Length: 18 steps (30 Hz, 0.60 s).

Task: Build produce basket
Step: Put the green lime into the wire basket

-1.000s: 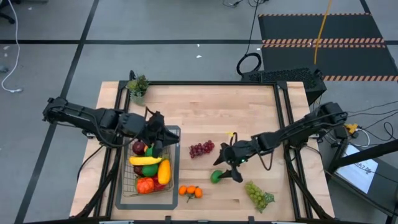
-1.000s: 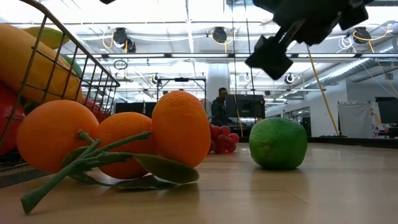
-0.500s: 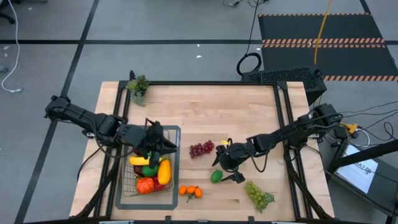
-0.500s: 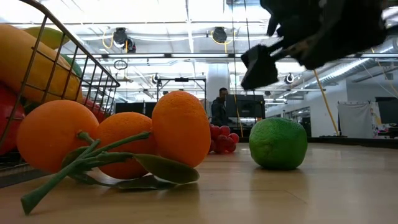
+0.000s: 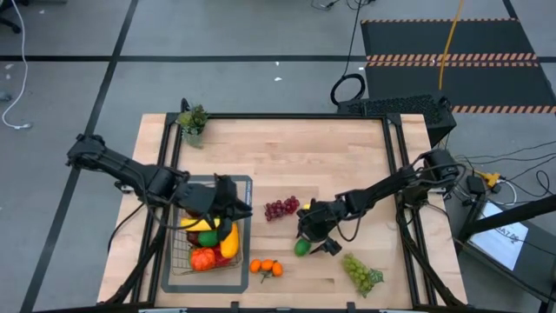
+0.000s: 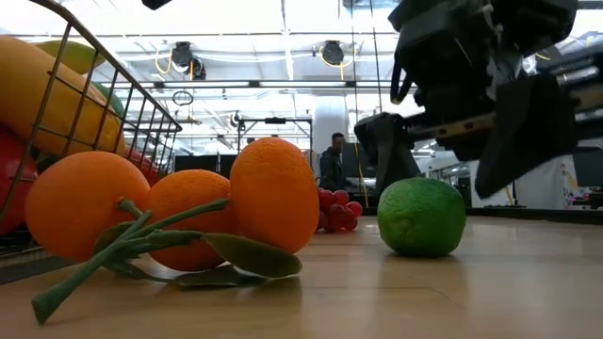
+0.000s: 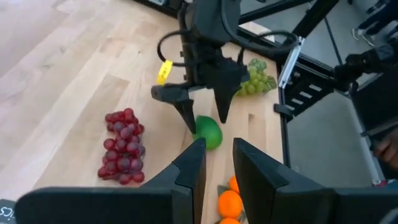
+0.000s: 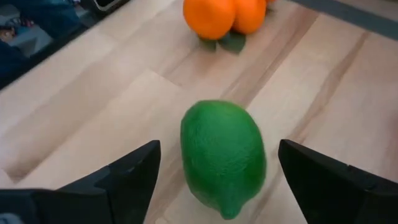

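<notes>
A green lime (image 8: 222, 155) lies on the wooden table, to the right of the basket. My right gripper (image 6: 443, 160) is open and low over it, one finger on each side (image 5: 311, 243), with a gap showing on both sides. The wire basket (image 5: 178, 265) stands near the left front and holds a banana (image 5: 201, 224), a mango (image 5: 228, 242) and other produce. My left gripper (image 7: 219, 163) hovers above the basket's right rim (image 5: 246, 210), its fingers almost together with nothing between them. Oranges (image 5: 266, 267), purple grapes (image 5: 281, 208) and green grapes (image 5: 360, 271) lie loose on the table.
A small pot with a leafy sprig (image 5: 192, 122) stands at the far left corner. A flat grey mat (image 5: 247, 185) lies under the basket. The oranges (image 8: 224, 15) lie just beyond the lime, toward the near edge. Bare wood shows at the far middle and right.
My right gripper has come down from above the lime and rolled its wrist, so its fingers now stand on either side of the lime. My left gripper has drifted toward the near edge and a little lower over the basket. The lime and other fruit have kept still.
</notes>
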Tool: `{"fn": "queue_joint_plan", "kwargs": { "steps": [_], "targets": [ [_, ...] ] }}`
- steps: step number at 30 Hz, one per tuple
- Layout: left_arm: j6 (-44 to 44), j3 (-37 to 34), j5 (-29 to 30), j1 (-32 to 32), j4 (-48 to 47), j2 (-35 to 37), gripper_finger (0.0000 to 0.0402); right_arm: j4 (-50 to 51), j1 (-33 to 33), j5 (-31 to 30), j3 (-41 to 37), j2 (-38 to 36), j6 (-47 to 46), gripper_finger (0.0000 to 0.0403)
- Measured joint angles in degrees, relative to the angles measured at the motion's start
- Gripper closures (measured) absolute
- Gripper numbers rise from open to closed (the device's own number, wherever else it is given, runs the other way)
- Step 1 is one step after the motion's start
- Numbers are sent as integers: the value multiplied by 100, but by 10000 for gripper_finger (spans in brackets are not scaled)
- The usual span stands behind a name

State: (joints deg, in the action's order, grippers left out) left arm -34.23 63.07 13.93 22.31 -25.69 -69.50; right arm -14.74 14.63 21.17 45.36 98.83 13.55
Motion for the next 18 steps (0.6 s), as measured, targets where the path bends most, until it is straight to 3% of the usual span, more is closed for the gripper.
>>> {"fn": "queue_joint_plan", "kwargs": {
  "steps": [9, 18],
  "targets": [
    [-190, 0, 121, -4, 716, -180, 321, -149, 71, -250, 0, 307, 206, 88],
    [-228, 0, 123, -4, 1121, -179, 321, -345, 85, -326, 0, 308, -288, 104]
  ]
}}
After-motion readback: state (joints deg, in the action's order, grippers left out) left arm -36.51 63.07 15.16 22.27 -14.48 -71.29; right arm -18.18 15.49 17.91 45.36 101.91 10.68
